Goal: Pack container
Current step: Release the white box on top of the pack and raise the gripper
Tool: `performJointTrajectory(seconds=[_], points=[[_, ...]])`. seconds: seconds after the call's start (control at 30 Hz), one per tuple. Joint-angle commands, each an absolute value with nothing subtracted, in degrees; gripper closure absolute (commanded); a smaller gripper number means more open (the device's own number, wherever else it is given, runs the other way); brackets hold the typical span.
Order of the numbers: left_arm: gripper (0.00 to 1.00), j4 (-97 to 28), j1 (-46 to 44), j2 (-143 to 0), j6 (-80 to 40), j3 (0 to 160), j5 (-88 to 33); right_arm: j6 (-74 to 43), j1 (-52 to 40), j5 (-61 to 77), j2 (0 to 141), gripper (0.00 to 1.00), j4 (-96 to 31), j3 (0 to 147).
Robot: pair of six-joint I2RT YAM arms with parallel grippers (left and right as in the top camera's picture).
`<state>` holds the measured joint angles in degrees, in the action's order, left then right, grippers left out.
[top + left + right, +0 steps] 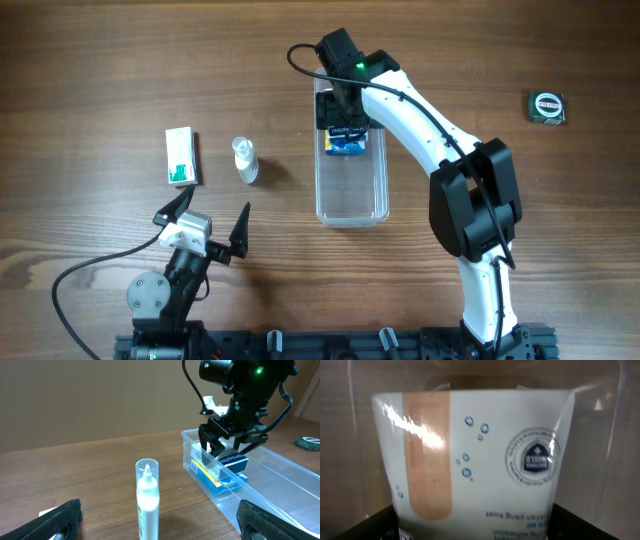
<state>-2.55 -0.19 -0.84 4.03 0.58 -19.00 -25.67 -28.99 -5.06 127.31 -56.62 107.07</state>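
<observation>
Container (351, 190) lies at the middle of the tabletop (100, 60), long axis near to far. Right hand (345, 115) sits in its far end, apparently clamped on a plaster box (475, 455); the grip is partly hidden. Left hand (215, 205) near-left, fingers spread, empty.

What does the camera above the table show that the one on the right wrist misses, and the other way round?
Only overhead: the left gripper, open and empty, a small white bottle, a green and white box, a dark square box at far right, and the whole container.
Only right wrist: the printed face of the plaster box up close, with a plaster strip picture, water drops and a round seal.
Both: that box, held by the right gripper between the container's clear walls.
</observation>
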Motion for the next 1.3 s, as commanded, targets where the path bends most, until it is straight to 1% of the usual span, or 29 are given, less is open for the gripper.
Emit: performJointTrajectory(seconds=[0.0, 0.03, 0.07, 0.1, 0.13, 0.2, 0.23, 0.27, 0.33, 0.5, 0.63, 0.8, 0.9, 1.27], points=[[0.00, -2.6, 0.3, -0.6, 4.7, 0.3, -19.7, -24.0, -29.0, -6.7, 126.0, 0.13, -58.7, 112.5], [0.00, -2.6, 0.3, -0.6, 4.7, 0.3, -19.7, -24.0, -29.0, -6.9, 125.2, 0.13, -59.2, 113.5], [0.00, -2.6, 0.3, -0.6, 4.7, 0.3, -19.7, -23.9, -29.0, -7.6, 124.1, 0.16, -59.2, 113.9], [0.00, -2.6, 0.3, -0.6, 4.7, 0.3, -19.7, -23.9, -29.0, -8.2, 123.2, 0.20, -59.2, 114.0], [0.00, -2.6, 0.3, -0.6, 4.7, 0.3, -19.7, -23.9, -29.0, -8.2, 122.5, 0.26, -59.2, 114.0], [0.00, -2.6, 0.3, -0.6, 4.7, 0.3, -19.7, -23.9, -29.0, -8.2, 122.0, 0.43, -59.3, 114.0], [0.00, -2.6, 0.3, -0.6, 4.7, 0.3, -19.7, -23.9, -29.0, -8.2, 122.0, 0.60, -59.4, 114.0], [0.00, -2.6, 0.3, -0.6, 4.7, 0.3, -19.7, -23.9, -29.0, -8.2, 122.0, 0.71, -59.5, 114.0], [0.00, -2.6, 0.3, -0.6, 4.7, 0.3, -19.7, -23.9, -29.1, -8.1, 122.0, 0.84, -59.5, 113.9], [0.00, -2.6, 0.3, -0.6, 4.7, 0.3, -19.7, -23.7, -29.1, -8.2, 123.2, 0.86, -60.5, 113.9], [0.00, -2.6, 0.3, -0.6, 4.7, 0.3, -19.7, -24.0, -29.1, -10.5, 124.6, 0.91, -60.2, 112.1], [0.00, -2.6, 0.3, -0.6, 4.7, 0.3, -19.7, -24.0, -28.9, -11.2, 124.7, 0.91, -58.9, 110.5], [0.00, -2.6, 0.3, -0.6, 4.7, 0.3, -19.7, -24.0, -28.9, -11.2, 124.7, 0.94, -58.7, 110.5], [0.00, -2.6, 0.3, -0.6, 4.7, 0.3, -19.7, -24.0, -28.8, -11.2, 127.3, 0.94, -58.9, 110.1]])
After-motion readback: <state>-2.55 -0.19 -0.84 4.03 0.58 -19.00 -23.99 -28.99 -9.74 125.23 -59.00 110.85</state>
